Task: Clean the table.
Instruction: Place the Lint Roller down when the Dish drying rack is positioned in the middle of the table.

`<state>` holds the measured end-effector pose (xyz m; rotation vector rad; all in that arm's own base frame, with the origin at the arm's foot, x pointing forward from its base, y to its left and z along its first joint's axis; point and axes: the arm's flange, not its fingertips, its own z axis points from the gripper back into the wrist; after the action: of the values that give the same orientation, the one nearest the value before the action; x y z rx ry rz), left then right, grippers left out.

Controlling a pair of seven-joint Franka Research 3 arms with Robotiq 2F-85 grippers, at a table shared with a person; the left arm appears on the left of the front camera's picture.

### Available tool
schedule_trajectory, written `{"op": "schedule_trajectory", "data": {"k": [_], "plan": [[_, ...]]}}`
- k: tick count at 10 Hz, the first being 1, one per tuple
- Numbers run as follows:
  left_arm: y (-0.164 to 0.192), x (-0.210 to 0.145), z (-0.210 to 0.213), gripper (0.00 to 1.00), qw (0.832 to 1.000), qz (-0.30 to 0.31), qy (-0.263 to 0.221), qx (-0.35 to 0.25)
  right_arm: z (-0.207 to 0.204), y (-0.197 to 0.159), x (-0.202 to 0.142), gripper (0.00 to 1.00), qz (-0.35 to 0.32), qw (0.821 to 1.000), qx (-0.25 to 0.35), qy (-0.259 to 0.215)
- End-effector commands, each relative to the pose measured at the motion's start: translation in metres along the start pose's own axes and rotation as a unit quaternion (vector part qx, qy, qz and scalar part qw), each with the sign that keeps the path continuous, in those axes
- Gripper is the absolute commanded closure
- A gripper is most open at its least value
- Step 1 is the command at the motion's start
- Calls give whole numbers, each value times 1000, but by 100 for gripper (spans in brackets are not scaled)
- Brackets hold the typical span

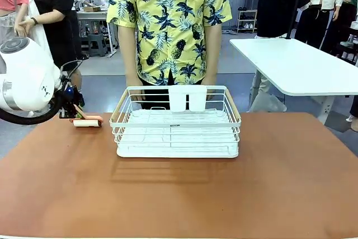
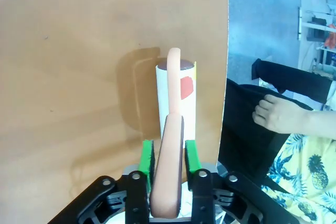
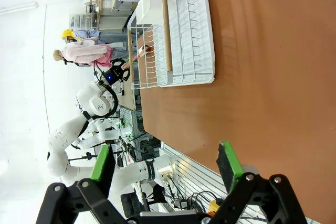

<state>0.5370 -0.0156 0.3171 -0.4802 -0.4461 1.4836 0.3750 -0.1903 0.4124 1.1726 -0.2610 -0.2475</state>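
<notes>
Widest of all, the table (image 1: 179, 194): reddish-brown matte top with rounded corners, spanning the front view from side to side, near edge at the bottom of the picture. Beyond its far right corner, a smaller white-topped table (image 1: 302, 65), well apart. At the far edge, centred, a person (image 1: 168, 20) in a yellow shirt printed with pineapples and leaves, standing just behind the rack; in the left wrist view, one hand (image 2: 281, 114) of that person resting against dark trousers just past the table edge.

On the table, around the middle and toward the far edge, a white wire dish rack (image 1: 177, 152) with pale wooden handles on both short sides and a white cup holder on its far wall.

Coming in from the left, the white left arm (image 1: 25, 79), low over the far left part of the top. At its end, the left gripper (image 2: 168, 148), green pads (image 2: 147, 156) set on either side of a peach-coloured handle (image 2: 169, 182); cannot tell whether pressing on it or just clear of it.

Right gripper (image 3: 165, 158) held above the table, jaws spread wide with nothing between.

Smallest, the lint roller (image 2: 176, 103): white roll with a red mark, lying on the wood close to the table edge, left of the rack
</notes>
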Motion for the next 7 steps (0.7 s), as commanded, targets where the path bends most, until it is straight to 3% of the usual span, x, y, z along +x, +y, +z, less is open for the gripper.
{"op": "schedule_trajectory", "data": {"k": [1,3,4,5,7], "plan": [[9,3,14,0,1000,-13,-4,-5,1,2,0,0,3,1000,3,0],[12,-3,35,0,999,-29,-14,36,1,2,0,0,3,1000,3,0],[14,-9,48,12,997,-34,3,64,1,2,0,0,3,1000,3,0],[17,-14,63,2,989,-61,18,136,1,2,0,0,3,1000,3,0],[3,-22,96,0,984,-69,33,161,1,2,0,0,3,1000,3,0]]}}
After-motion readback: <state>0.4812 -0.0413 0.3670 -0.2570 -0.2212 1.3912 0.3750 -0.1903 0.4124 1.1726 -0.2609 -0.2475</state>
